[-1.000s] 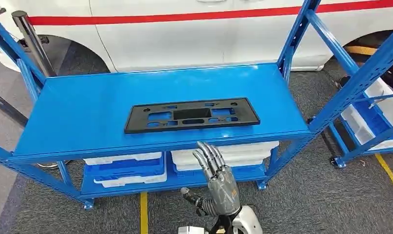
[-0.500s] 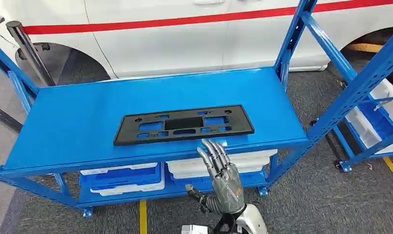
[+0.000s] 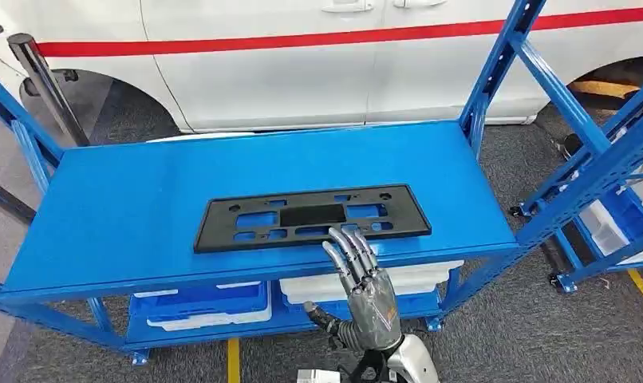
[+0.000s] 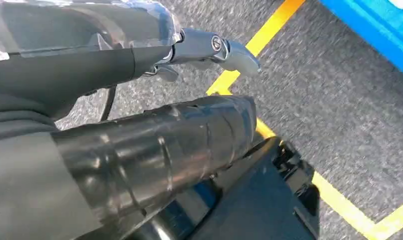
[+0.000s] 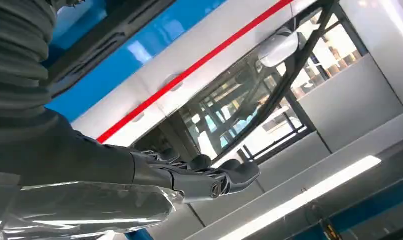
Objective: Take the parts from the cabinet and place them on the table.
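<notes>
Inspector: State hazards, left to right.

Me: My left hand [image 4: 139, 150] hangs over the floor beside a yellow floor line [image 4: 269, 30]; I cannot tell how its fingers lie. One black slotted panel [image 3: 312, 217] lies flat on the top shelf [image 3: 127, 199] of the blue rack, near the front edge. My right hand [image 3: 364, 289] is raised below that edge, fingers apart and straight, holding nothing, fingertips [image 3: 349, 239] just at the panel's near rim. I judge a flat, thin part may skid backward if I push rather than lift, or tip off the lip if caught at one end.

Inspector: Counts?

Me: One panel. Two stacks of white and blue bins [image 3: 214, 307] on the lower shelf. One white vehicle [image 3: 302, 56] behind.
</notes>
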